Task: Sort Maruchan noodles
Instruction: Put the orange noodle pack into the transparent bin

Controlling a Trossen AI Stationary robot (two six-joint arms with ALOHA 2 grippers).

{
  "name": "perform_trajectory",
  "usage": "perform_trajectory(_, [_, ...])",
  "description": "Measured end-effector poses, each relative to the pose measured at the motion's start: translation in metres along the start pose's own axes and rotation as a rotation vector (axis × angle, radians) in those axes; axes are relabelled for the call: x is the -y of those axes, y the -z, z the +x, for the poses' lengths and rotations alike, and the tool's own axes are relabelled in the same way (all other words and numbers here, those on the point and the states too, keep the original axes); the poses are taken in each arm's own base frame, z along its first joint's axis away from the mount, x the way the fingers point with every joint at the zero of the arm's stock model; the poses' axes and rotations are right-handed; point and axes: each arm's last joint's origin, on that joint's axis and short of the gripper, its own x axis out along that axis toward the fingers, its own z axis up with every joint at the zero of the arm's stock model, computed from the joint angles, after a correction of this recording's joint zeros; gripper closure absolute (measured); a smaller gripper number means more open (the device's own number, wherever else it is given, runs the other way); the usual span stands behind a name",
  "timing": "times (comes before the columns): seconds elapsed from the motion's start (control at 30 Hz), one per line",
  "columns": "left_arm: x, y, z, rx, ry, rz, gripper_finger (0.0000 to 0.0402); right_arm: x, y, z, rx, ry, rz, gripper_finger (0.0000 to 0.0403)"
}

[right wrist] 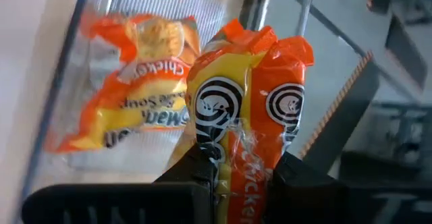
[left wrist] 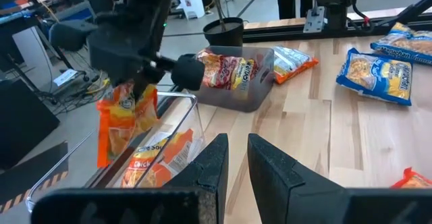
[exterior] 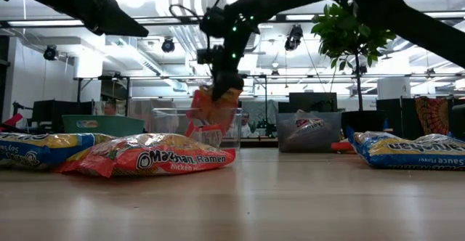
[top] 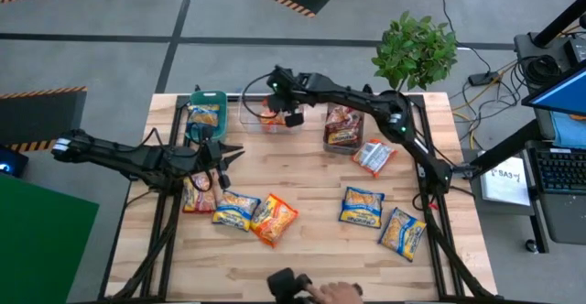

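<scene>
Pinched in the right tool (right wrist: 239, 177), an orange packet (right wrist: 246, 109) hangs crumpled over the clear bin (right wrist: 81, 62): light, soft, slippery, best gripped at a sealed edge. From above, more packets (top: 362, 205) lie loose on the counter (top: 311, 249), bins along its far edge. Left tool (left wrist: 236, 158), nearly closed and empty, waits nearby

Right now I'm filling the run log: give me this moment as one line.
right gripper: jaws shut on orange packet, above clear bin | clear bin: one orange packet inside | left gripper: shut, empty, waiting
</scene>
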Motion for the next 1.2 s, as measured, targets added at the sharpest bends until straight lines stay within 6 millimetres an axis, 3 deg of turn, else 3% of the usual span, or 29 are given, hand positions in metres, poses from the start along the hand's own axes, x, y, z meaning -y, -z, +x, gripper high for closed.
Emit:
perform_trajectory(0.17, [0.000, 0.000, 0.000, -0.005, 0.000, 0.003, 0.0361, -0.008, 0.008, 0.022, -0.105, 0.028, -0.145, 0.0355])
perform_trajectory(0.53, [0.001, 0.001, 0.002, -0.013, 0.001, 0.005, 0.0361, 0.000, 0.021, 0.032, -0.127, 0.060, -0.015, 0.0349])
perform_trajectory(1.2, [0.001, 0.001, 0.002, -0.014, 0.001, 0.002, 0.0361, 0.006, 0.022, 0.036, -0.099, 0.123, 0.157, 0.0271])
